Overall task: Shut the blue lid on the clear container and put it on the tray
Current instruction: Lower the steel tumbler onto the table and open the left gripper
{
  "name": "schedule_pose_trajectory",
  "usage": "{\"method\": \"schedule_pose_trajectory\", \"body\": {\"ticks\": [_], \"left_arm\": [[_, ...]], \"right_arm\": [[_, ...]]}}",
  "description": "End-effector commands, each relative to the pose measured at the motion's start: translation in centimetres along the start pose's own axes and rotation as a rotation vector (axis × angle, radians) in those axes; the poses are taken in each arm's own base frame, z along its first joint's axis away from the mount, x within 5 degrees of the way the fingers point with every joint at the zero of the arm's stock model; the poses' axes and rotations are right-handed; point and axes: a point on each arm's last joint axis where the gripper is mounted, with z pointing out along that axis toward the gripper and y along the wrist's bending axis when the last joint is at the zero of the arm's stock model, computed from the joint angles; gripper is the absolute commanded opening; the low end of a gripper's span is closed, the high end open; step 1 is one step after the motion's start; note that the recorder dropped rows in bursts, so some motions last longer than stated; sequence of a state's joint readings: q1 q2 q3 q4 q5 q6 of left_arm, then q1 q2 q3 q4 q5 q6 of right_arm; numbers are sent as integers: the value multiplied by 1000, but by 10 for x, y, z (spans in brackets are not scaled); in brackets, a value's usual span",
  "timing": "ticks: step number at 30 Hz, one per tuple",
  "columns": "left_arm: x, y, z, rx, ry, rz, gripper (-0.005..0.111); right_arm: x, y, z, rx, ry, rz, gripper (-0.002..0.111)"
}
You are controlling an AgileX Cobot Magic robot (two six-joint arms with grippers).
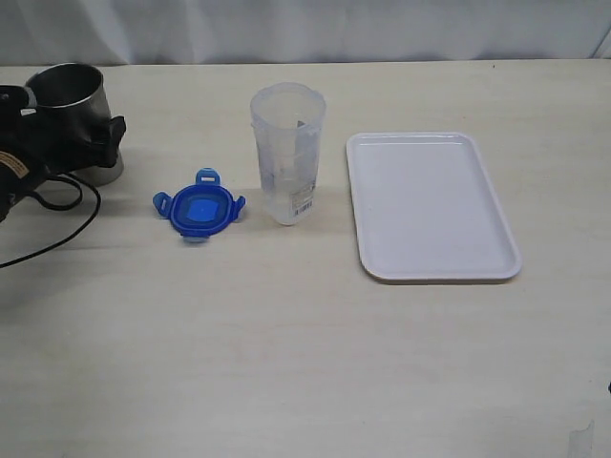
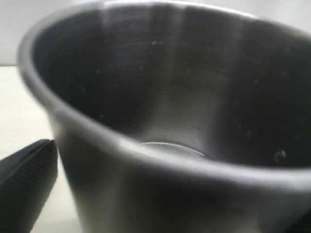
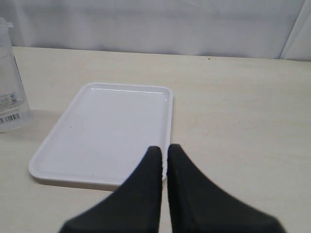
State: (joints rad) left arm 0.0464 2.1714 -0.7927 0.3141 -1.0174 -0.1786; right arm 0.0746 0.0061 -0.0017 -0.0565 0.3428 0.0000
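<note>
lid off, container open, both beside the tray

you're looking at a pale, faintly grained tabletop (image 1: 286, 363) that runs back to a whitish draped backdrop (image 1: 305, 29). the clear container (image 1: 286, 153) stands upright near the middle, mouth uncovered. the blue lid (image 1: 199, 208) lies flat on the table just beside it, toward your left arm, not touching it. the tray (image 1: 430, 205) lies flat on the container's other side, near but apart.

at the left edge your left gripper (image 1: 65, 124) straddles a steel cup (image 1: 72, 91). its jaws are spread, and the finger (image 2: 26, 177) you can see best stands off the cup's wall. a black cable (image 1: 94, 212) loops on the table beside it.

your right gripper (image 3: 164, 153) faces the tray, fingers pressed together with nothing between them.
</note>
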Motion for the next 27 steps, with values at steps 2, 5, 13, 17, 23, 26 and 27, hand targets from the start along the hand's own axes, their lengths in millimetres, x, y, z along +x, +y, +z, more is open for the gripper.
{"method": "schedule_pose_trajectory", "body": {"ticks": [2,5,13,17,23,26,27], "left_arm": [[-1,-2,-4,6,-15,-5,97],[1,-2,-15,-21,-83,-24,97],[17,0,-37,-108,-57,-18,97],[21,-2,-40,-91,-39,-15,97],[24,-1,-44,-112,-23,-27,91],[24,-3,-44,-97,-21,-21,70],[24,-5,-44,-77,-19,-14,61]], "right_arm": [[0,0,0,-3,-5,-3,4],[0,0,0,-3,-5,-3,4],[0,0,0,-3,-5,-3,4],[0,0,0,-3,-5,-3,4],[0,0,0,-3,-5,-3,4],[0,0,0,-3,-5,-3,4],[0,0,0,-3,-5,-3,4]]}}
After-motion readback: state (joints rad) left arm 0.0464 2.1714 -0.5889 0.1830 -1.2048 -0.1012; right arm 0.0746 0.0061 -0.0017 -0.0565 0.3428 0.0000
